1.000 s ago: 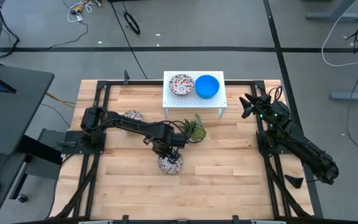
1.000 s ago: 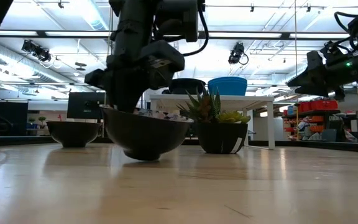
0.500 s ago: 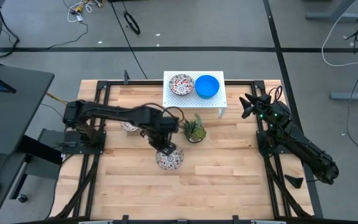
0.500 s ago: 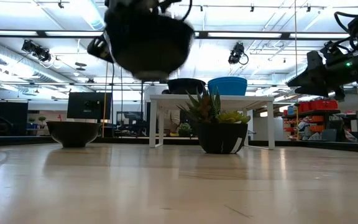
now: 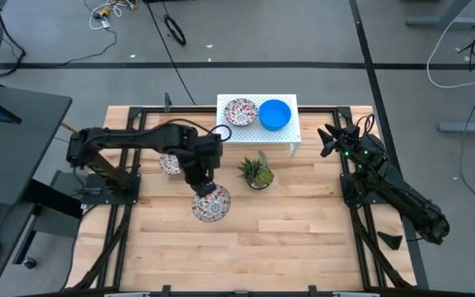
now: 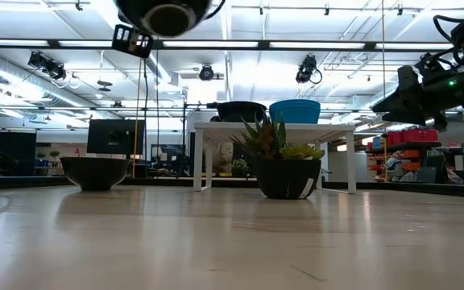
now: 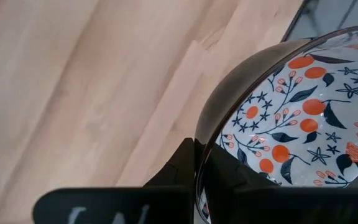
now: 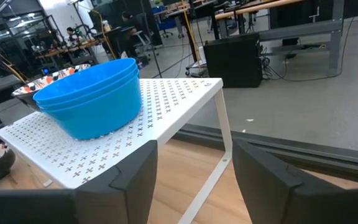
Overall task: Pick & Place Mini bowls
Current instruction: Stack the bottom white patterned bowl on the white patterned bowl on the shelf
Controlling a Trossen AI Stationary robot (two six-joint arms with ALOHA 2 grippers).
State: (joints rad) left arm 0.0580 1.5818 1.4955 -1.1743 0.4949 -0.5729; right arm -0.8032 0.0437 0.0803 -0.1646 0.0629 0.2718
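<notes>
Gripping a floral bowl point(image 5: 211, 204) by its rim, your left gripper point(image 5: 204, 183) has its jaws clenched on the wall; the pinch lets the bowl hang clear, high above the surface point(image 5: 303, 223). White shelf point(image 5: 229, 132) at the far edge carries one floral bowl point(image 5: 241, 111) beside the blue stack point(image 5: 275, 114), so that looks like the drop spot. Another floral bowl point(image 5: 170, 163) waits on the surface, left, partly under the arm. Plant point(image 5: 256, 172) sits just near of the shelf; you're left of it. Right gripper point(image 5: 330, 139) is parked far right, jaws released, empty.
</notes>
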